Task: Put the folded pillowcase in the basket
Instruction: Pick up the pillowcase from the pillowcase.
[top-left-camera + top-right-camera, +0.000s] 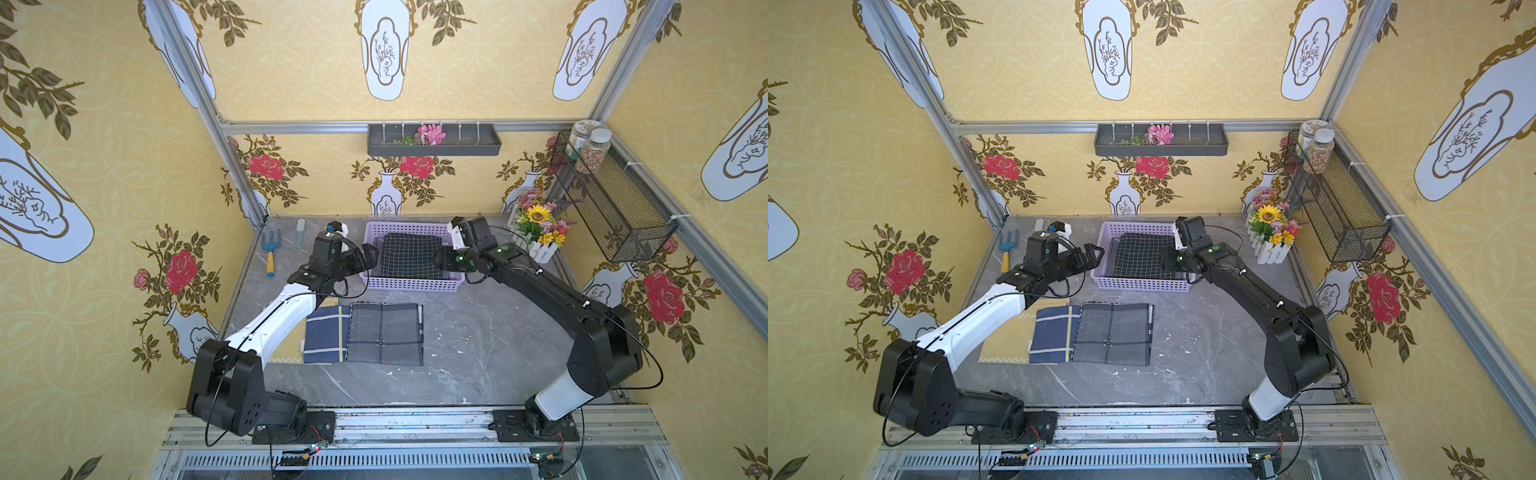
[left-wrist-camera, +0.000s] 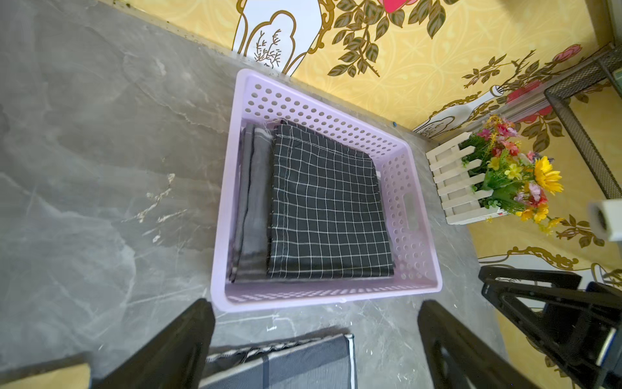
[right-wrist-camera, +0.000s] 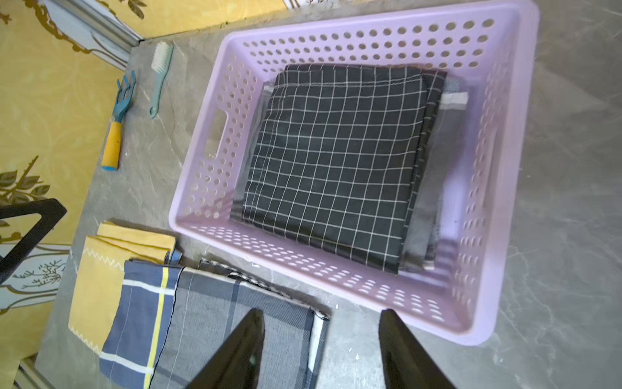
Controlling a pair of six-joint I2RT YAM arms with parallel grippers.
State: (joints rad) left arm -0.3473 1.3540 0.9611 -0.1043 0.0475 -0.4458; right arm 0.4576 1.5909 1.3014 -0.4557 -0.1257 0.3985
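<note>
Left claw: jaws spread wide, empty, at left side of shallow lilac perforated plastic basket. Right claw: jaws parted, nothing between, at basket's right side. Folded black white-grid pillowcase lay flat inside basket, atop folded grey cloth. Judged step: withdrawal. Best to lift both claws straight up before swinging away, clear of rim and fabric edges, so fold not dragged. Grey plaid folded cloth lay on marble tabletop, near side.
</note>
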